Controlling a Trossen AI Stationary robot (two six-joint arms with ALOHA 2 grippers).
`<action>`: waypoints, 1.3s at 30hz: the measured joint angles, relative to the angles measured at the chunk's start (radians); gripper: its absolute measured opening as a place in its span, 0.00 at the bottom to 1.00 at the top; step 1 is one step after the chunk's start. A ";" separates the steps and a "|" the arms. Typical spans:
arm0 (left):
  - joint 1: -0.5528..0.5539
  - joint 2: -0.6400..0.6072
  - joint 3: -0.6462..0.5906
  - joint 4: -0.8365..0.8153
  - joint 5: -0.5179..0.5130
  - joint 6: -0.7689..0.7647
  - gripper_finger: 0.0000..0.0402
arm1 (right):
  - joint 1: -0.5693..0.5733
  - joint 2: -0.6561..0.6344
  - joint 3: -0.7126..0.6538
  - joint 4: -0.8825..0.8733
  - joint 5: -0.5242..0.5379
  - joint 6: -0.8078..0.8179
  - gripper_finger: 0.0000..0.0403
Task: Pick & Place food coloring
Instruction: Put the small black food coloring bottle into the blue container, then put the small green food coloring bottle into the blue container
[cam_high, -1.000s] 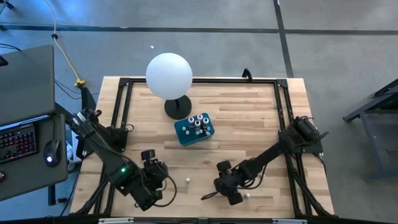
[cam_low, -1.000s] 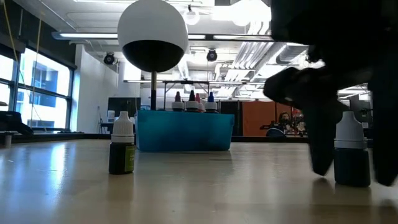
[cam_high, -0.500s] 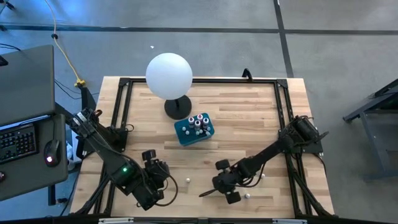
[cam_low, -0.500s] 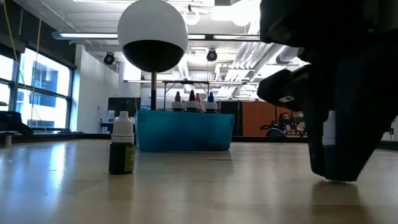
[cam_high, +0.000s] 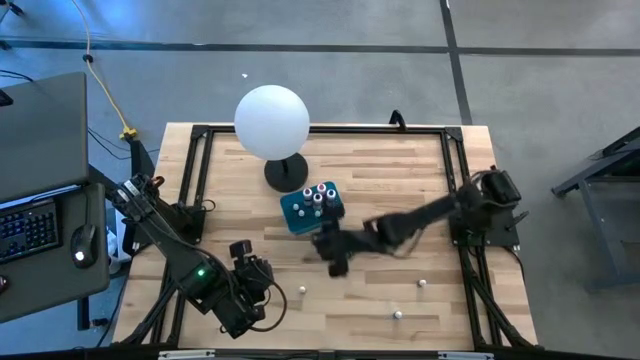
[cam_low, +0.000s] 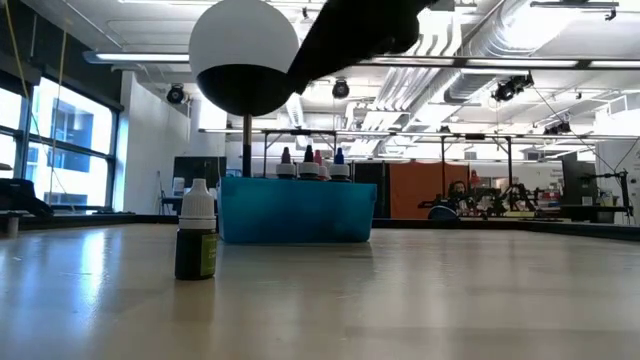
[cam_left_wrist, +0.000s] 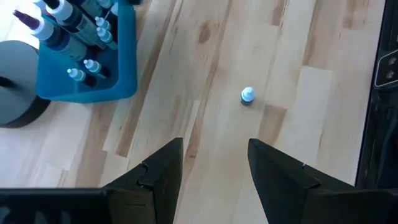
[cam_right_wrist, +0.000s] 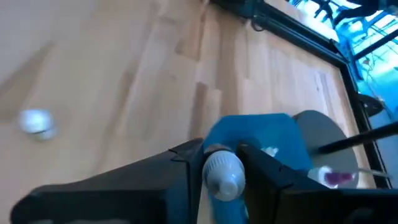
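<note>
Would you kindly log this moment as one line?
right tool: shut on bottle | position: beside teal box | left tool: open, waiting | loose bottles: three

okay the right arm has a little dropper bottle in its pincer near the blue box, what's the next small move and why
Probably carry the right pincer on until it is above the teal box, then lower. It is shut on a dropper bottle beside the box, not yet over it. Other bottles already stand inside.

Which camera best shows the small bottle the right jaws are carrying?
The right wrist view: the small whitish-capped dropper bottle sits clamped in the right gripper. The high view hides it under the blurred arm; the low and left wrist views miss it.
</note>
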 joint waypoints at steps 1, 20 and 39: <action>0.000 0.000 0.000 0.001 0.000 0.000 0.44 | -0.036 0.002 -0.001 0.007 -0.040 -0.013 0.20; 0.000 0.001 0.000 0.002 -0.023 0.000 0.44 | -0.315 0.166 -0.005 0.025 -0.262 0.016 0.24; 0.000 0.001 0.000 0.013 -0.048 0.000 0.44 | -0.178 0.079 -0.001 -0.004 -0.225 0.017 0.39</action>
